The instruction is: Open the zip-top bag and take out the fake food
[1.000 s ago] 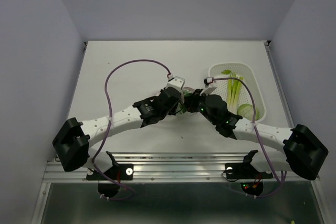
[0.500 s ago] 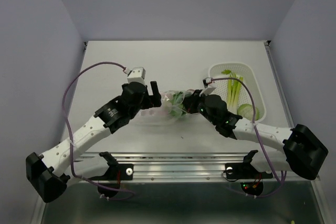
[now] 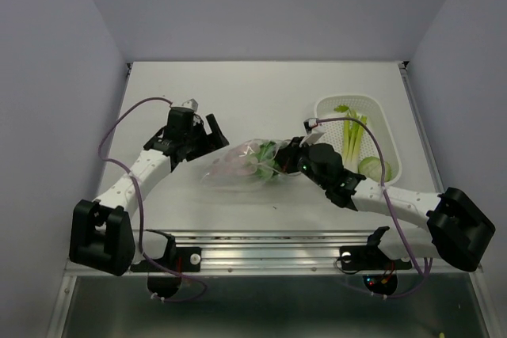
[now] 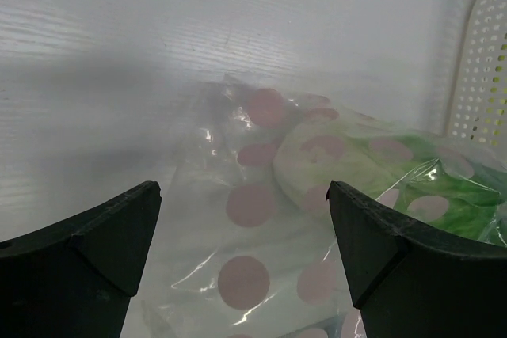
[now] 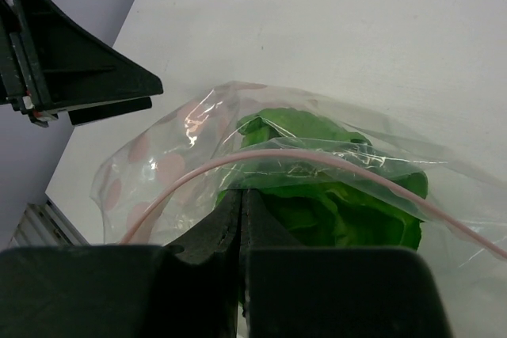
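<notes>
Low at centre frame the right gripper [image 3: 289,153] is clamped shut on the right end of the zip-top bag [image 3: 236,166], which holds green fake food [image 3: 268,157], while further up-left the left gripper [image 3: 211,132] gapes wide, apart from the bag.

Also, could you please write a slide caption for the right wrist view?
Right gripper shut on the zip-top bag beside its pink zip strip, green fake food inside.
</notes>
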Controlling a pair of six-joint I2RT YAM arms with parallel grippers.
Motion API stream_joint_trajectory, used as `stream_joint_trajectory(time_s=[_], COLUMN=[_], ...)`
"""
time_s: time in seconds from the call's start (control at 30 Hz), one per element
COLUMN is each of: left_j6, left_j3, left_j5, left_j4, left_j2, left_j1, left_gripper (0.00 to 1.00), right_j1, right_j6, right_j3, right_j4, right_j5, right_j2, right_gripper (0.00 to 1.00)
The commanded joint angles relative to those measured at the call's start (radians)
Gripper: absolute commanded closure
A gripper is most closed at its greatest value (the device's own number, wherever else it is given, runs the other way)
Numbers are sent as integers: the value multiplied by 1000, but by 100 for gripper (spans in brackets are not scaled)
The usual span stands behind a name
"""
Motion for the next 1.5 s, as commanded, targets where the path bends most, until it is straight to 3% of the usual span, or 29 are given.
stream_joint_trajectory(time_s=[0.0,0.43,0.6,0.63,0.73,0.77,0.8,0.83,1.07,1.2,1.47], left_j6=[10,-12,-24,-27,-30,-28,-28,-28,-59,-87,-130], left_j3=[-14,-25,-48,-50,-50,-51,-51,-53,-71,-56,-24], left_j5=[191,297,352,359,369,375,373,372,288,78,-171], left_j4=[120,240,315,326,338,345,347,352,367,292,175], left_j2=[36,275,312,320,335,345,348,354,311,273,272], left_j1=[38,43,41,43,41,43,41,41,41,43,56], left_gripper=[1,3,29,40,58,73,81,100,100,100,100], right_j1=[2,2,2,2,2,2,2,2,2,2,2], right_j6=[-21,-26,-21,-20,-17,-17,-17,-18,-29,-66,-138], right_j3=[-9,-17,-17,-18,-20,-20,-21,-23,-31,-26,-40], right_j4=[55,57,60,60,60,60,60,60,58,58,67], right_j5=[-10,-4,-5,-5,-2,-4,-4,-1,-2,-25,-50], right_j2=[-19,-20,-7,-5,1,1,3,0,-19,-62,-238], right_gripper=[99,99,99,99,99,99,99,99,99,99,99])
